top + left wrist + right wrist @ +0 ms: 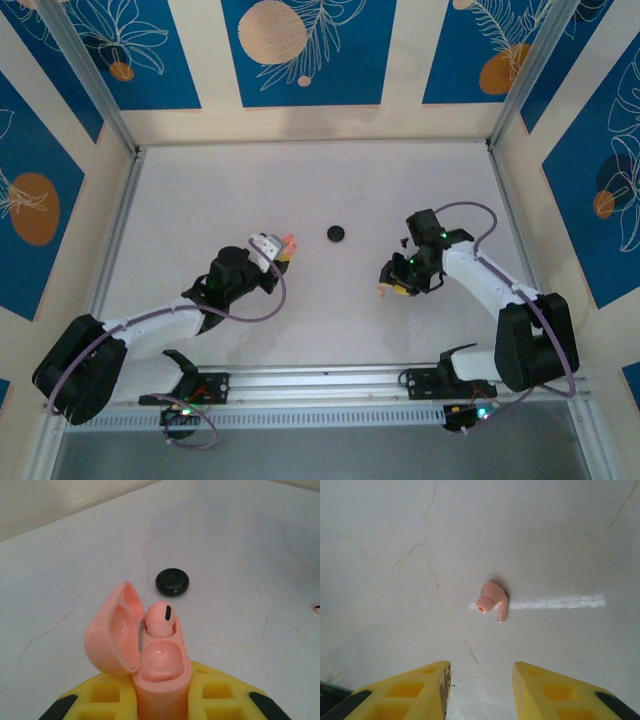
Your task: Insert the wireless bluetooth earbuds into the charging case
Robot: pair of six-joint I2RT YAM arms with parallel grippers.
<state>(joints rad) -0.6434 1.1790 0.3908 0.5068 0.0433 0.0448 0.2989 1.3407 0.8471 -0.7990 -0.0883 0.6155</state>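
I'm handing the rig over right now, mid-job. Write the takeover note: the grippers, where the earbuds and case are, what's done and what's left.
Left gripper: shut on the charging case, which it holds with the lid swung open.
Right gripper: open and empty, over the table.
Seated earbud: pink, in the far slot of the case. The near slot is empty.
Loose earbud: pink, lying on the table just ahead of the right fingers.
Black disc: on the table beyond the case, apart from it.
Done: one earbud is in.
Left: pick up the loose earbud and seat it in the near slot.
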